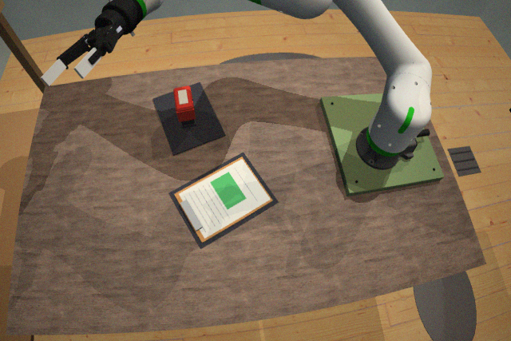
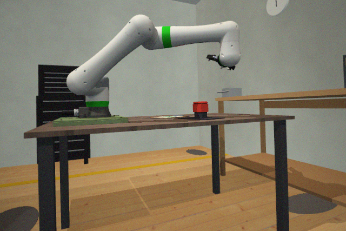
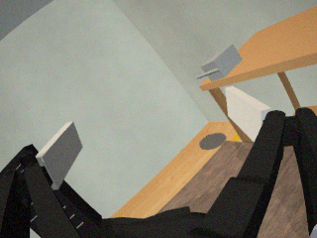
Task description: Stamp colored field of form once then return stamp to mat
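Nearest the top view's lower edge we see the clipboard form [image 1: 223,199] on the bench [image 1: 124,279], green field [image 1: 227,190] unmarked, so no print yet by our reckoning. Just beyond it the dark mat [image 1: 202,132] w/ the red stamp [image 1: 184,102] upright at approx. its middle, long axis running away from the form, slightly skewed vs. the bench edge. Farthest back, our hand [image 1: 69,66] hangs high over the bench's far left corner, fingers [image 1: 53,72] spread fully, released, nothing btwn them. The key relation: the stamp lies well apart from the hand, toward the arm's green base plate [image 1: 429,174] and well below. We'd say the wrist must turn so the fingers straddle the stamp's short sides.
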`<state>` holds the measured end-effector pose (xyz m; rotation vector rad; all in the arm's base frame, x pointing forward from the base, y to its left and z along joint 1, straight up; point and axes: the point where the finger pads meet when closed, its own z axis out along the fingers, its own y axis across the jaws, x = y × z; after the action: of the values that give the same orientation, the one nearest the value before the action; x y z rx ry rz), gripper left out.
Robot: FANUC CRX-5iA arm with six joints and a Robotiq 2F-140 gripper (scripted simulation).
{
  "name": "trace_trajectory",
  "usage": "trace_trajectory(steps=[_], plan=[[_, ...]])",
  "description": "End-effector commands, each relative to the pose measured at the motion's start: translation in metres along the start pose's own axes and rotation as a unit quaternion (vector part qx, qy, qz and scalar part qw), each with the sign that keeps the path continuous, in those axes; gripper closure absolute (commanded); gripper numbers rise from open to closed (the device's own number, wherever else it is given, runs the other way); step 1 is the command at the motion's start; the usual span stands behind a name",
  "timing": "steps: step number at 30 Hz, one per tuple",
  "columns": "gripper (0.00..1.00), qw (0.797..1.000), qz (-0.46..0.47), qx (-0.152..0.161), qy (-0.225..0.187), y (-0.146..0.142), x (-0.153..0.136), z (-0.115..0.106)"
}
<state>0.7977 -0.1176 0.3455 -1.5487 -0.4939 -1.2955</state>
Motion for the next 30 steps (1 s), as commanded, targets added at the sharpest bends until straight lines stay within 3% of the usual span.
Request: trace_trajectory(steps=[1,20,23,27,29,30], plan=[[0.0,1.0,0.0,0.0,0.0,0.0,0.0,0.0],[0.0,1.0,-0.003,0.0,-0.006,-0.001,-0.002,-0.001],[0.0,0.999,-0.019,0.001,-0.045,-0.004,-0.012,-0.012],[0.0,0.983,-0.074,0.008,-0.17,-0.013,-0.046,-0.045],[0.0,0.982,-0.075,0.008,-0.172,-0.013,-0.046,-0.045],[0.0,0.972,-0.094,0.011,-0.215,-0.016,-0.058,-0.056]])
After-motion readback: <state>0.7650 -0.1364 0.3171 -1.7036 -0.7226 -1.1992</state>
